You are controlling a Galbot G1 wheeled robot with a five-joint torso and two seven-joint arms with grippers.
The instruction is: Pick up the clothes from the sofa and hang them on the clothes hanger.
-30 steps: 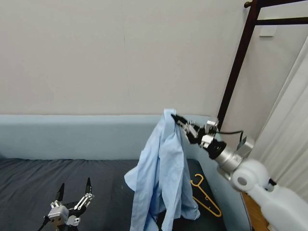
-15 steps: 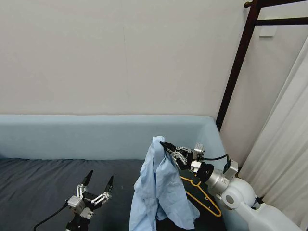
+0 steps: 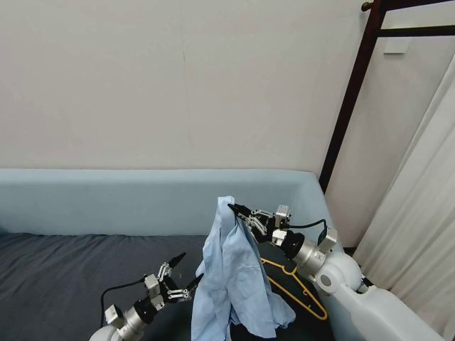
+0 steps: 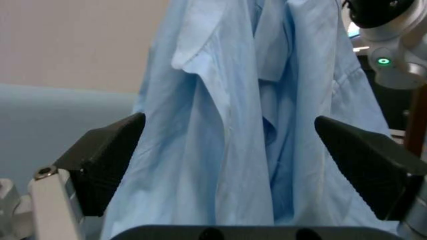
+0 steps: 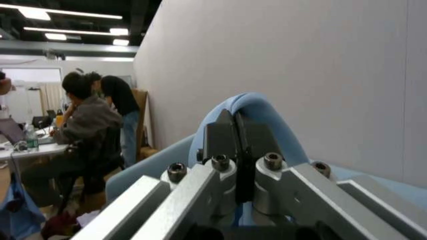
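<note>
The pale blue sofa (image 3: 106, 206) spans the scene, with the dark clothes rack (image 3: 352, 99) at its far right. Over the seat's right end hangs the blue shirt (image 3: 231, 284), long axis vertical and hem down. The right gripper (image 3: 238, 211) is clamped on its top fold, so it drapes free. An orange hanger (image 3: 298, 284) lies just right of it. The left gripper (image 3: 186, 271), fingers spread wide, faces the cloth from the left, probably for a second hold.

Soft even light; ceiling lights (image 5: 67, 14) bright; shadows faint.
</note>
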